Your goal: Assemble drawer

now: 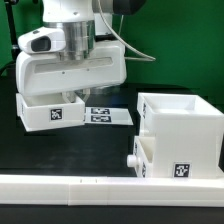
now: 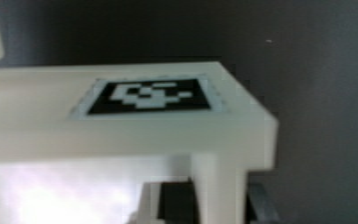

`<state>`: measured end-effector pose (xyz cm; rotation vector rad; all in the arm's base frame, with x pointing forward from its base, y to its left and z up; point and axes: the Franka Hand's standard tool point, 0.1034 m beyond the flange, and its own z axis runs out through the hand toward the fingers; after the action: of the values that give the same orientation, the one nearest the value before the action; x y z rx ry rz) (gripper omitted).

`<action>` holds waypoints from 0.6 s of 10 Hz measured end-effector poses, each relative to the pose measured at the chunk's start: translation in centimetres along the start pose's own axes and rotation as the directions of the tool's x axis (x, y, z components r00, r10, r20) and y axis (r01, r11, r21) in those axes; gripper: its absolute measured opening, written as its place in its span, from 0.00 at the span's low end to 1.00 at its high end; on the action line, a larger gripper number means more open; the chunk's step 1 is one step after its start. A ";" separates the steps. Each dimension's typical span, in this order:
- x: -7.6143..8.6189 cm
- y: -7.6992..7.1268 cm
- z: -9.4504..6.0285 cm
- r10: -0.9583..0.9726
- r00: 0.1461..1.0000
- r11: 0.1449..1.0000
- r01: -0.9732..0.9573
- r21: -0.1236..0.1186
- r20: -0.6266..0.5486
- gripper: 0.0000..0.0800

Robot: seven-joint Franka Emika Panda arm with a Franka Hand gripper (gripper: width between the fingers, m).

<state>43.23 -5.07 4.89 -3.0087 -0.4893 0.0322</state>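
Observation:
The drawer's large white casing (image 1: 186,125) stands at the exterior view's right. One small tray (image 1: 150,155) sits in its lower slot, with its round knob (image 1: 132,161) sticking out. The second small tray (image 1: 48,108) is at the exterior view's left and shows a black-and-white tag (image 1: 57,114). My gripper (image 1: 85,88) reaches down into this tray at its side nearer the casing. In the wrist view my gripper (image 2: 220,205) has its dark fingers (image 2: 176,205) pressed on both sides of a thin white wall (image 2: 220,180) of the tray, next to a tag (image 2: 149,95).
The marker board (image 1: 108,116) lies flat behind the gripper, between the loose tray and the casing. A long low white rail (image 1: 100,186) runs across the front. The table (image 1: 70,150) is black, and a green wall stands behind it.

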 end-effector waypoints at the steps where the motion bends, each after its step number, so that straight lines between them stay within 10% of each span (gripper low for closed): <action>1: -0.1 0.0 0.1 -0.072 0.997 0.997 0.072 0.001 0.002 0.05; 6: 3.2 1.5 -0.4 -0.570 0.822 0.821 0.570 -0.023 -0.004 0.05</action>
<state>46.80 -5.54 5.12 -2.7408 -1.3720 -0.0330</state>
